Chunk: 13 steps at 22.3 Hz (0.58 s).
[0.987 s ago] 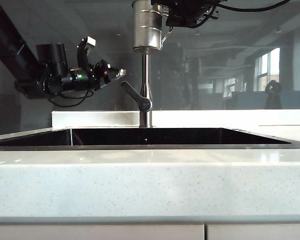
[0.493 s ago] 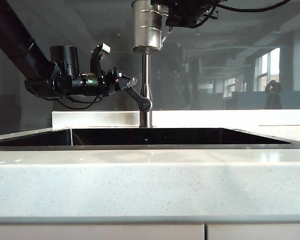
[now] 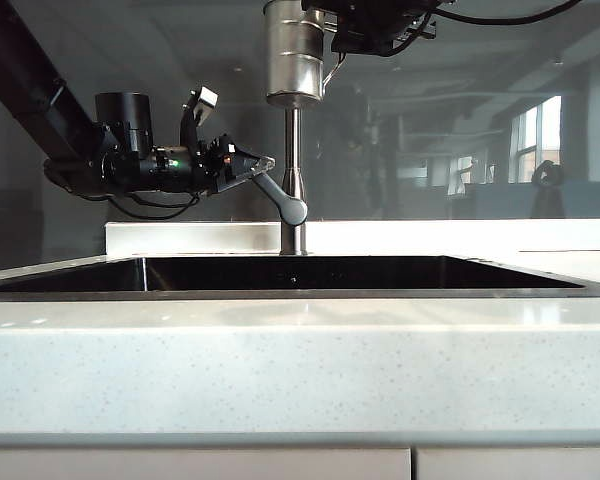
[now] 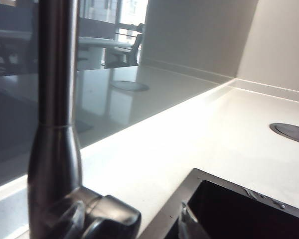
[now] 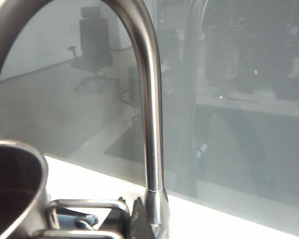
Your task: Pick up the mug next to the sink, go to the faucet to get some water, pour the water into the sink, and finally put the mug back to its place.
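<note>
Left end effector [image 3: 265,160] advanced to faucet [image 3: 293,180] lever; right end effector [image 3: 332,42] holding mug [image 3: 294,55]

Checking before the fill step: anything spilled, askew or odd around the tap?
Nothing stands out. The mug hangs upright in the right claw, over the faucet. The left claw is open at the lever. No water shows on the sink rim.

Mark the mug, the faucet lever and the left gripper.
mug [image 3: 294,55], exterior view, on its ridged steel body.
faucet lever [image 3: 280,198], exterior view, on the angled handle.
left gripper [image 3: 262,163], exterior view, at the tips of the jaws by the lever.
</note>
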Each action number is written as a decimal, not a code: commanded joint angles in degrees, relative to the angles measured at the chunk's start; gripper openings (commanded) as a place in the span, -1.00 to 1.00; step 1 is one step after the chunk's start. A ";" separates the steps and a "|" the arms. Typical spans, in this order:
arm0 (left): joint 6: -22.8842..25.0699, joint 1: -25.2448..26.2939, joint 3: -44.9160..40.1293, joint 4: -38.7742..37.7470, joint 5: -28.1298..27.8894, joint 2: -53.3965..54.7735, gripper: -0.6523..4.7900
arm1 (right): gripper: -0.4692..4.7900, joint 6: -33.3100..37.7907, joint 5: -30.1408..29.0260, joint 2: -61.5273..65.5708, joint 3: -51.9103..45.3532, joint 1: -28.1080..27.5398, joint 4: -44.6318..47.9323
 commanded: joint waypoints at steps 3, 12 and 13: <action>-0.72 -0.52 0.22 1.29 8.83 -0.35 0.03 | -0.83 0.37 -0.07 -0.81 0.50 -0.02 1.86; 2.58 -0.24 0.20 0.96 -0.77 -0.35 0.00 | -0.83 0.37 -0.07 -0.81 0.50 -0.02 1.79; 3.61 -0.24 0.20 0.24 -2.73 -0.35 0.00 | -0.83 0.35 -0.07 -0.81 0.50 -0.02 1.79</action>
